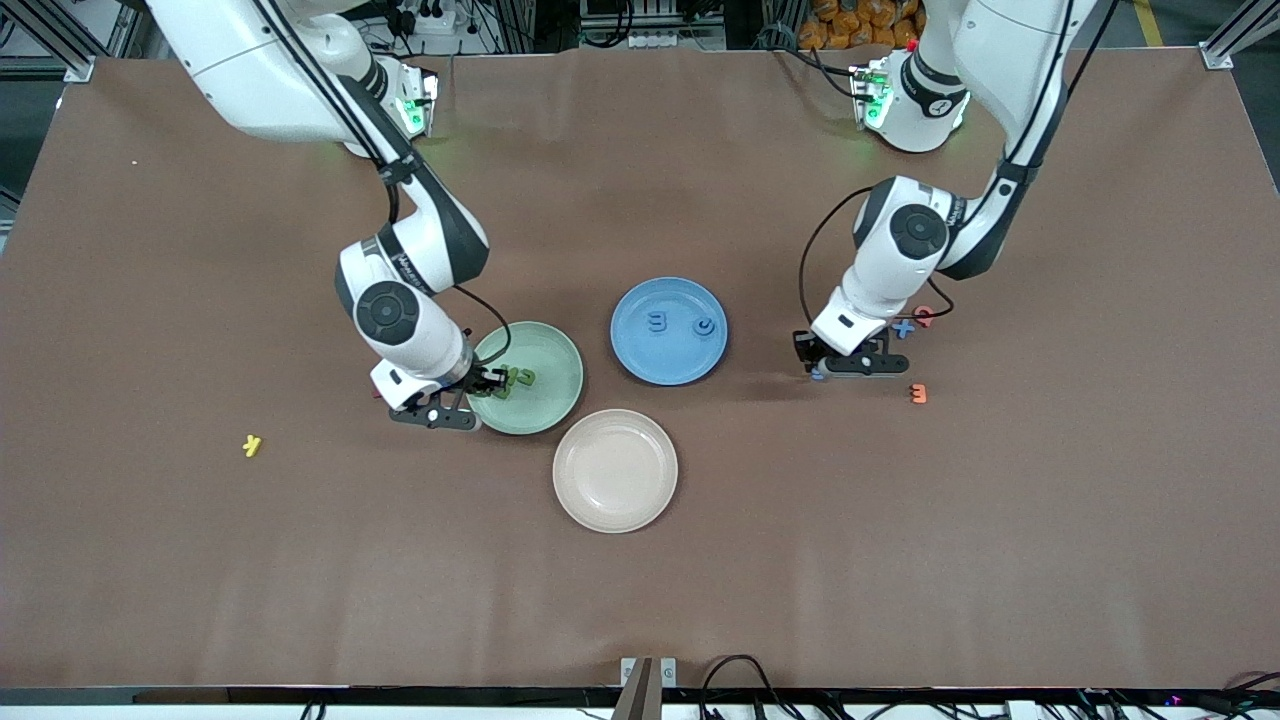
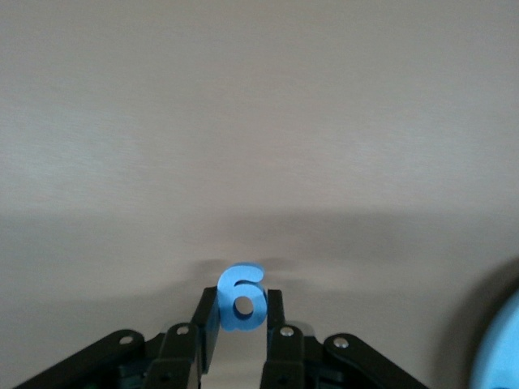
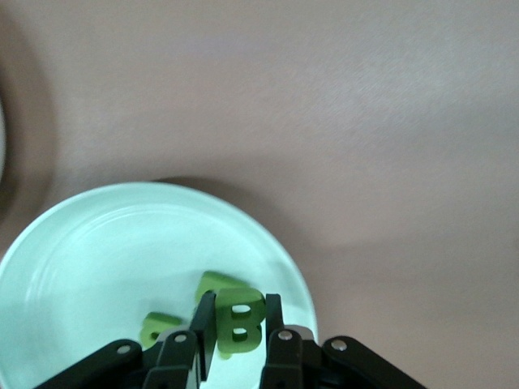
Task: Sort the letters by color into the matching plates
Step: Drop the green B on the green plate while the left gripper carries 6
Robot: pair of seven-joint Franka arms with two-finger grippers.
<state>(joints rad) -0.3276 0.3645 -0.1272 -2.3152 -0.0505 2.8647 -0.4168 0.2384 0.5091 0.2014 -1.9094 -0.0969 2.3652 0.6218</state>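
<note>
My right gripper (image 3: 240, 328) is shut on a green letter B (image 3: 240, 321) just above the mint green plate (image 3: 97, 251), near its rim. Two more green letters (image 3: 212, 284) (image 3: 157, 327) lie in that plate (image 1: 545, 350) beside the gripper (image 1: 492, 384). My left gripper (image 2: 242, 316) is shut on a blue 6-shaped piece (image 2: 242, 298) low over bare table. In the front view it (image 1: 820, 371) hangs beside the blue plate (image 1: 670, 362), toward the left arm's end. Two blue letters (image 1: 657, 322) (image 1: 706, 326) lie in the blue plate.
A beige-pink plate (image 1: 615, 470) sits nearer the front camera than the other two plates. A blue plus (image 1: 903, 327), a red piece (image 1: 924, 316) and an orange piece (image 1: 919, 394) lie close to my left gripper. A yellow piece (image 1: 252, 445) lies toward the right arm's end.
</note>
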